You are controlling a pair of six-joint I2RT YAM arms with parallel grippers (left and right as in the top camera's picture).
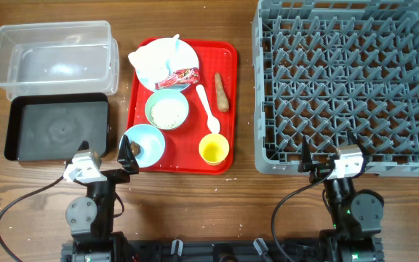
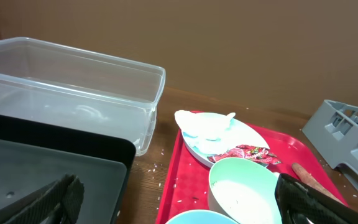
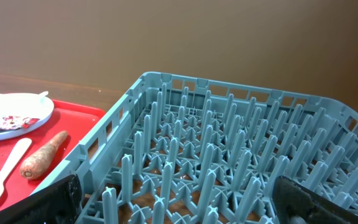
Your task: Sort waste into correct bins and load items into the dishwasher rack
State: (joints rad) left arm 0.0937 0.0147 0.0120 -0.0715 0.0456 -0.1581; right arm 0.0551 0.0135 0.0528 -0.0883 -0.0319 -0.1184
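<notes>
On the red tray, a pale blue plate holds crumpled white paper and a red-and-white wrapper. A pale green bowl holds rice. A light blue bowl, a yellow cup, a white spoon and a brown carrot stick lie beside it. The clear tub and black tray are at the left. The grey rack is at the right. My left gripper is open and empty near the light blue bowl. My right gripper is open and empty at the rack's near edge.
The flat red tray lies between the bins and the rack. Rice grains are scattered on the tray and the table beside the black tray. The rack's upright pegs fill the right wrist view.
</notes>
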